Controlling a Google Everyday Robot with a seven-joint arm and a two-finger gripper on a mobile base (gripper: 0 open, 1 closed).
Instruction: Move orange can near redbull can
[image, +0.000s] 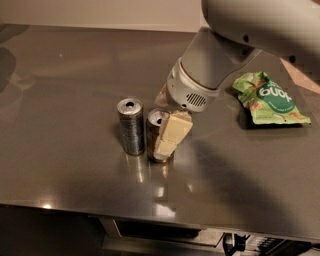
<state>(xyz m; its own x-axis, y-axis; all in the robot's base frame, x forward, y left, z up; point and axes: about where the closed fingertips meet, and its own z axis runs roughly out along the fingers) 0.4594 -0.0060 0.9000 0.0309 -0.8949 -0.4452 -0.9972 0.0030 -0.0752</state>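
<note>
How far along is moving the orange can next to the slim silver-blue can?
Done: the orange can stands upright on the table, close beside the silver-blue can. In hand: the claw is down at the orange can, covering its right side. Left: probably only clearing the claw away from the can.

A pale wall (100, 12) backs the dim, glinting steel table (60, 100)
</note>
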